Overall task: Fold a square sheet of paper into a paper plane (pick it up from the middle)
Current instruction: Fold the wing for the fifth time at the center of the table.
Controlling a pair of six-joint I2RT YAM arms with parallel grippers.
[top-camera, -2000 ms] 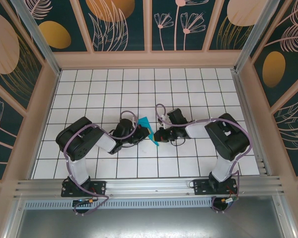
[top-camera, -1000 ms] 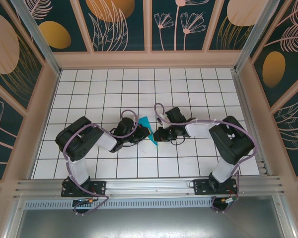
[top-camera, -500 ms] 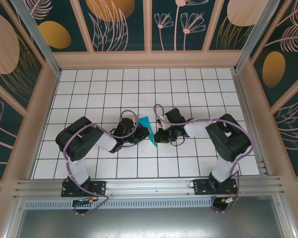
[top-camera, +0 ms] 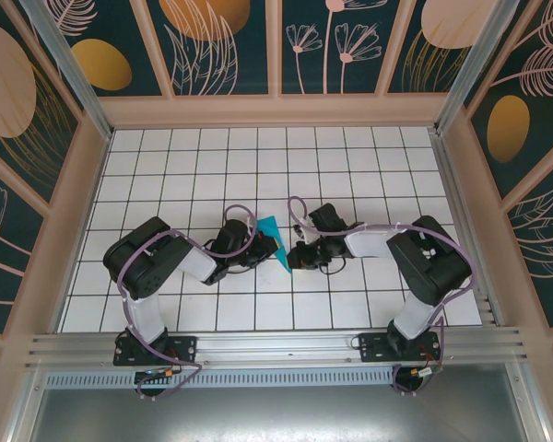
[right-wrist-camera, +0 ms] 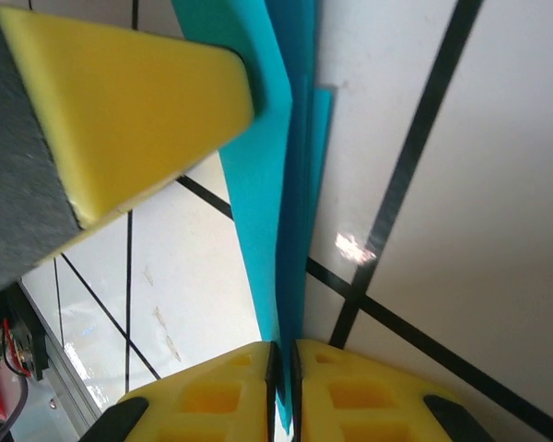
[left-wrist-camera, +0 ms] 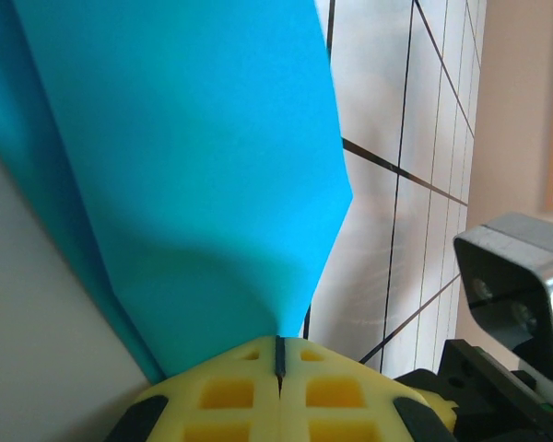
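Right pincer (right-wrist-camera: pixel 282 357) shifted slightly | left pincer (left-wrist-camera: pixel 278 352) unmoved | left clamped on paper plane (left-wrist-camera: pixel 184 166), right slightly open around it

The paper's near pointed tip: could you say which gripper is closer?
Right. The right gripper is slightly open around the paper right beside that tip; the left gripper pinches its left edge, farther back.

From above, the folded teal paper (top-camera: pixel 275 236) is too small for its creases to be read. In the left wrist view it runs off at 12 and 9 o'clock. In the right wrist view its 6 o'clock end vanishes between the right fingers (right-wrist-camera: pixel 212 396).
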